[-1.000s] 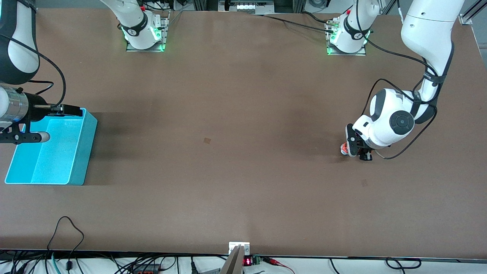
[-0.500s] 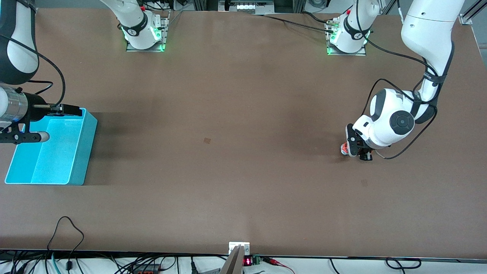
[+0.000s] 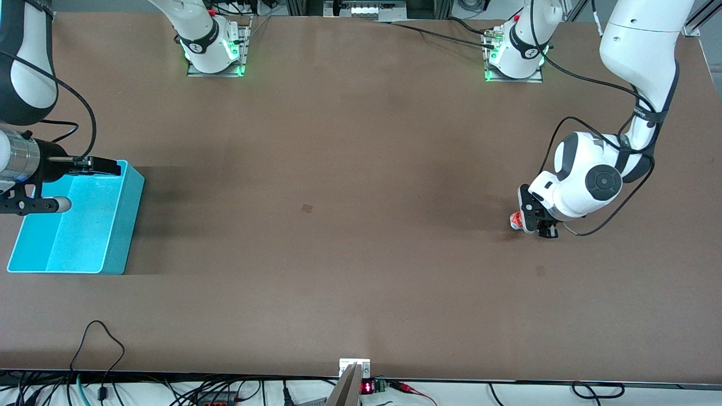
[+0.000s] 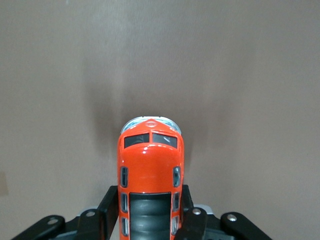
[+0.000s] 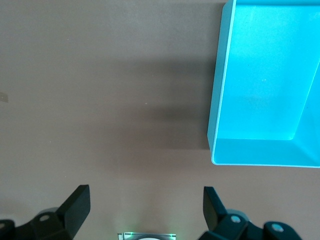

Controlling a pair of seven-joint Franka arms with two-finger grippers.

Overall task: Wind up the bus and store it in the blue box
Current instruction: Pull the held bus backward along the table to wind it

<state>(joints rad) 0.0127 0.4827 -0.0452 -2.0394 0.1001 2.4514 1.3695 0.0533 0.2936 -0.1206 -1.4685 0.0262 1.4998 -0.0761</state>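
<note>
Pinching the small orange-red toy bus at middle right, the left gripper sits low; the right gripper, jaws spread, waits above the light blue plastic box.

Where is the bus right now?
The bus sits between the left gripper's shut fingers, low at the table near the left arm's end; the blue box sits at the right arm's end.

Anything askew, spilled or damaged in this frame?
Nothing stands out. The left pincer grips the bus squarely near its end of the table; the blue box sits upright and empty, with the open right pincer waiting beside it.
</note>
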